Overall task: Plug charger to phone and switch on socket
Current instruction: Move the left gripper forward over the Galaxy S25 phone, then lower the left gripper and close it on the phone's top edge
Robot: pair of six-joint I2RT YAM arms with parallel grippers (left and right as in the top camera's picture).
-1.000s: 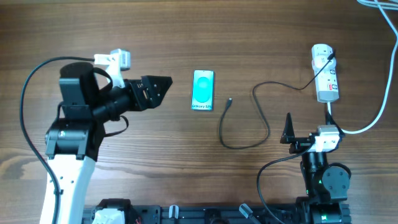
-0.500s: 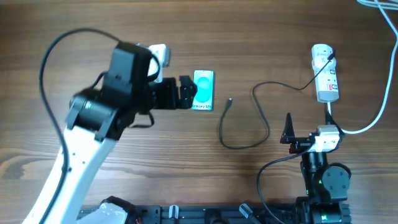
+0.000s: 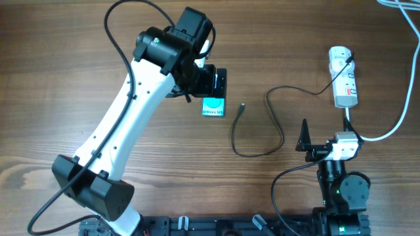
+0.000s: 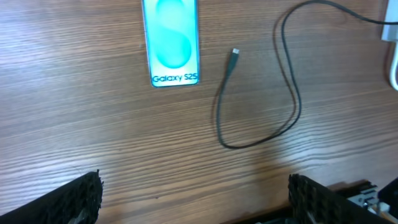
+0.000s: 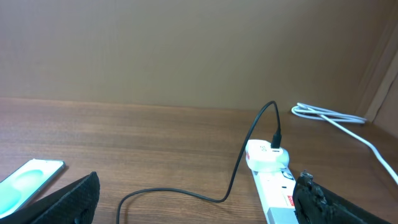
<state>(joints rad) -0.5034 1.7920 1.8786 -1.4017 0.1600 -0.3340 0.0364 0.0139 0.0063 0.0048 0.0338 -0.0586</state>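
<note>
1. Near edge, right side: the right arm sits folded at the table's (image 3: 295, 39) front edge. The right gripper (image 5: 196, 202) is released; its wrist view shows both fingers (image 5: 68, 199) spread wide with nothing between them.

2. Middle: the charger (image 3: 259, 152) lies loose on the wood in an open loop, nothing lying across it. Its connector tip (image 3: 242, 107) rests flat beside the phone's right edge, apart from it and not inserted.

3. The left arm reaches across the table from the near left corner. In the overhead view, the left gripper (image 3: 213, 80) stands over the far end of the phone (image 3: 213, 106) and hides that part. Its jaws are released and spread wide, grasping nothing.

4. The phone lies flat left of table centre, screen up, turquoise with a pale rim, with "Galaxy S25" legible at its near end. The left wrist view shows its lower part unobstructed.

5. Far right: the socket (image 3: 344, 82), a white strip, lies lengthwise. A white plug (image 3: 339, 56) at its far end carries the charger's black cable. The switch position cannot be read.

6. A thick white lead (image 3: 394, 128) runs from the socket's near end and curves off to the right edge.
</note>
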